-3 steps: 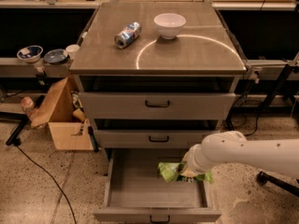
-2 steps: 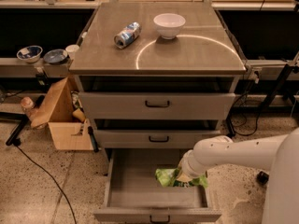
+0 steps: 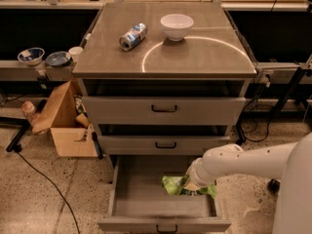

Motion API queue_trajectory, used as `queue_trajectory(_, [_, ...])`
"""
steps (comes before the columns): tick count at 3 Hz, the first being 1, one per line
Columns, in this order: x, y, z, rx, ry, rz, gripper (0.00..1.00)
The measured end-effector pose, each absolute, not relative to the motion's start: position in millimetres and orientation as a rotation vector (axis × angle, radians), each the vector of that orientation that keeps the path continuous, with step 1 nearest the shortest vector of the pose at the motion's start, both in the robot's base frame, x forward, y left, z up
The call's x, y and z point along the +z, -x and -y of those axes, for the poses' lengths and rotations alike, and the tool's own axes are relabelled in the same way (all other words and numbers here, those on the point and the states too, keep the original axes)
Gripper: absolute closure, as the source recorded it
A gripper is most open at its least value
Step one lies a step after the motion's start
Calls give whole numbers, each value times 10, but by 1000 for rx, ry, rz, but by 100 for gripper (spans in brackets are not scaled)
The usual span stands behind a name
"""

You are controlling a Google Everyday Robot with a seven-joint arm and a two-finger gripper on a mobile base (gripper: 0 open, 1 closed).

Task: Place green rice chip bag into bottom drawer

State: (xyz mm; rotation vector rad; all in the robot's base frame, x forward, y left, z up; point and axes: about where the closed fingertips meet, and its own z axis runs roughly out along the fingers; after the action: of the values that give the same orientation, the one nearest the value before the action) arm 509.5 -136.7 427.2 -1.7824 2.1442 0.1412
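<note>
Down at the bottom drawer, any change over the last second? (KL)

Yes. The arm has dipped and slid a little left. The green bag went down with it and now lies low inside the drawer, right half. On the drawer bottom or just above it: can't separate the two. (RM)

Gripper? (KL)

The gripper is right at the bag, inside the drawer, hidden under the wrist. Clamped or let go: cannot tell. (RM)

Meaning for the task? (KL)

My read: the bag is as good as delivered. What's left is letting go, then lifting clear without dragging the foil out. (RM)

Surface and room? (KL)

The surface is unchanged: can on its side, white bowl near it, not touching. Both upper drawers look closed. Cardboard box on the speckled floor to the left, small bowls on a side shelf, cable trailing. (RM)
</note>
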Motion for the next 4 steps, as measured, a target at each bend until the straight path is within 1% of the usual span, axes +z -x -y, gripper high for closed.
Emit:
queue_trajectory(1, [4117,-5157,1321,133,1777,-2138,100])
queue_trajectory(4, [3177,-5398,1164,137,1886,-2182,100])
